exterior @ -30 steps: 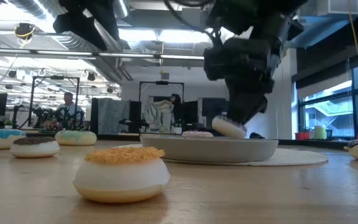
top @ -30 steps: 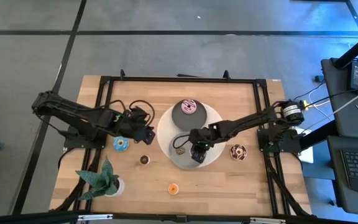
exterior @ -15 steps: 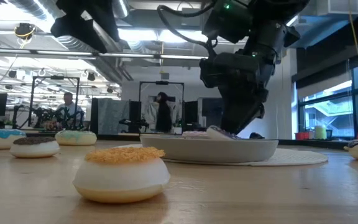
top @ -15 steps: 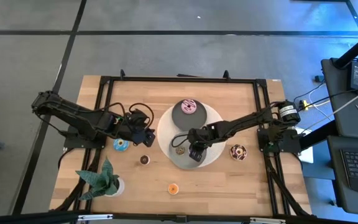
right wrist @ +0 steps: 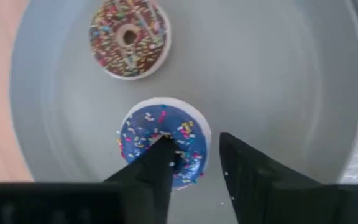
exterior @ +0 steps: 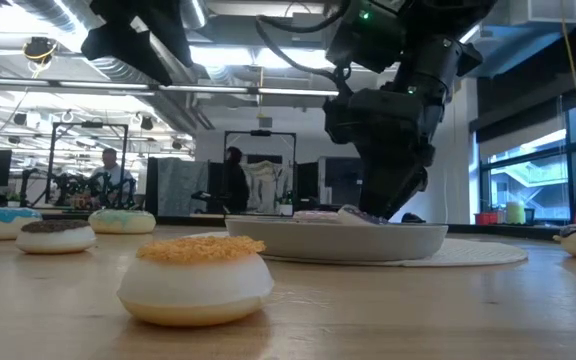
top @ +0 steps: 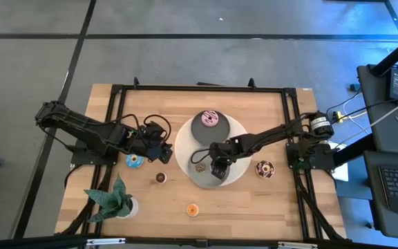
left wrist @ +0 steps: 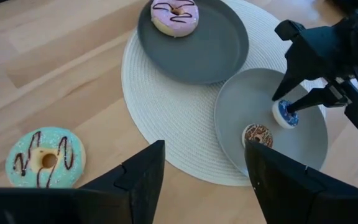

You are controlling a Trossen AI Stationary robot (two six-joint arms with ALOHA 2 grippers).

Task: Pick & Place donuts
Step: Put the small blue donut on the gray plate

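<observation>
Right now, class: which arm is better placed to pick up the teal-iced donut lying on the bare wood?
Left. The left gripper hangs open beside the teal-iced donut, while the right gripper is busy at the blue sprinkled donut in the light grey dish.

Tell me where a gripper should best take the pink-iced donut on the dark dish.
Probably across its ring, straight down from above. The pink-iced donut lies flat, hole up, near the rim of the dark dish, nothing else on that dish, so fingers could straddle its sides, or one could enter the hole.
</observation>
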